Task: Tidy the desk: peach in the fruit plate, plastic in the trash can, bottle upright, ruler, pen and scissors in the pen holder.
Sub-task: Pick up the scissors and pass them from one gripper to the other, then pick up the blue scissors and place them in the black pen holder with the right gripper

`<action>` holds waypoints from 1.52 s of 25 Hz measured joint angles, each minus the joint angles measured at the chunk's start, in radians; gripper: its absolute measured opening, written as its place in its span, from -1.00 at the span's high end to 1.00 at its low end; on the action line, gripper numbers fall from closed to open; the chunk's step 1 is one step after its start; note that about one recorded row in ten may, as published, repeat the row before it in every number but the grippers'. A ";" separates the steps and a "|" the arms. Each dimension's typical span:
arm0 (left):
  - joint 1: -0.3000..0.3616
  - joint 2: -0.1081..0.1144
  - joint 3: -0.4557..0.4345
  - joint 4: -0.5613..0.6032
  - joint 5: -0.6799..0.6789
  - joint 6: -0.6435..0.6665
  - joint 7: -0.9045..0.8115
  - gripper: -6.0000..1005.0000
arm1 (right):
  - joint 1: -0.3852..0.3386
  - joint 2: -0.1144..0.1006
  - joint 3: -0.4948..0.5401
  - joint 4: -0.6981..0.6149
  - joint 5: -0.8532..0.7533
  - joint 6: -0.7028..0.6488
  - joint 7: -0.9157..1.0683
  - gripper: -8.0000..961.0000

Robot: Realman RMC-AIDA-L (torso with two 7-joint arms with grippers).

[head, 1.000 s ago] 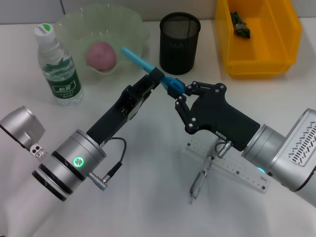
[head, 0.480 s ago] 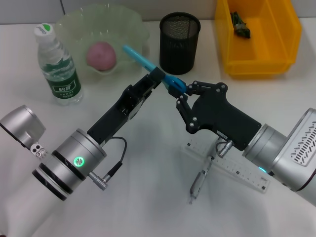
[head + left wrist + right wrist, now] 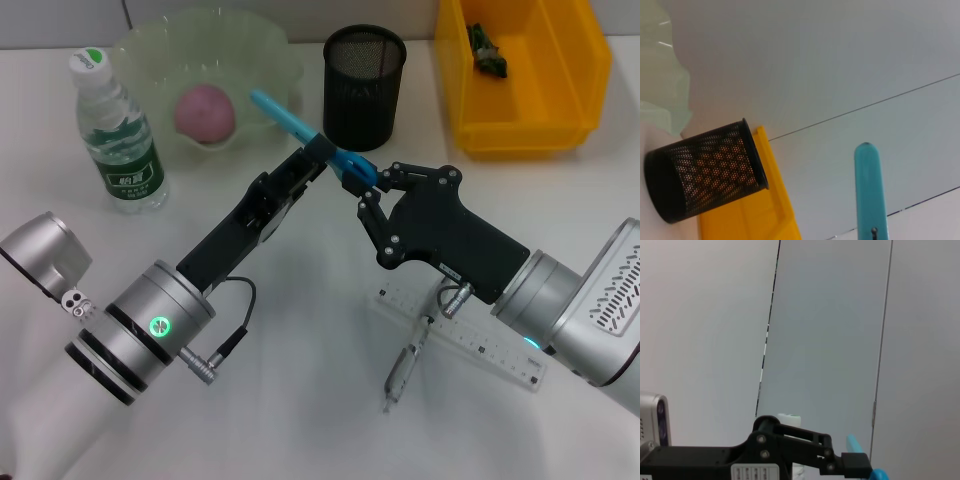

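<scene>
Mid-desk, our left gripper (image 3: 322,157) clamps the blue scissors (image 3: 300,130); our right gripper (image 3: 367,195) touches their handle, closure unclear, near the pen holder (image 3: 364,85).

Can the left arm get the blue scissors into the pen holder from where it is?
Probably yes. The left gripper holds the scissors beside the pen holder, whose mouth is open. The right gripper also touches them and may need to let go.
</scene>
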 joint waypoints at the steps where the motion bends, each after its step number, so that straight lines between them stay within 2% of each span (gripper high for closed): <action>1: 0.000 0.000 -0.002 0.000 0.000 -0.002 0.000 0.44 | 0.000 0.000 0.000 0.000 0.000 0.000 0.000 0.82; 4: 0.002 0.000 -0.005 0.003 0.000 -0.006 0.001 0.43 | 0.000 0.000 0.000 0.000 0.000 0.000 -0.001 0.82; 8: 0.002 0.000 -0.006 0.004 0.000 -0.006 0.001 0.01 | 0.000 0.000 0.000 0.000 0.000 0.000 -0.002 0.81; 14: 0.008 0.000 -0.006 0.023 0.006 -0.001 0.001 -0.47 | -0.004 0.000 0.007 0.000 0.003 -0.004 -0.002 0.80; 20: 0.025 0.003 -0.006 0.110 0.086 0.041 -0.009 -0.56 | -0.039 -0.001 0.026 -0.043 0.003 -0.069 0.055 0.79; 27: 0.053 0.005 -0.001 0.271 0.178 0.118 0.040 -0.56 | -0.075 -0.009 -0.014 -0.235 -0.001 -0.155 0.430 0.78; 30: 0.061 0.008 -0.001 0.323 0.213 0.138 0.099 -0.56 | -0.085 -0.012 -0.066 -0.344 -0.001 -0.165 0.600 0.77; 34: 0.071 0.009 0.000 0.391 0.261 0.169 0.194 -0.56 | -0.087 -0.019 -0.201 -0.522 -0.002 -0.151 0.875 0.76; 38: 0.075 0.010 0.000 0.432 0.310 0.180 0.303 -0.56 | -0.077 -0.044 -0.340 -0.676 -0.027 -0.128 1.147 0.75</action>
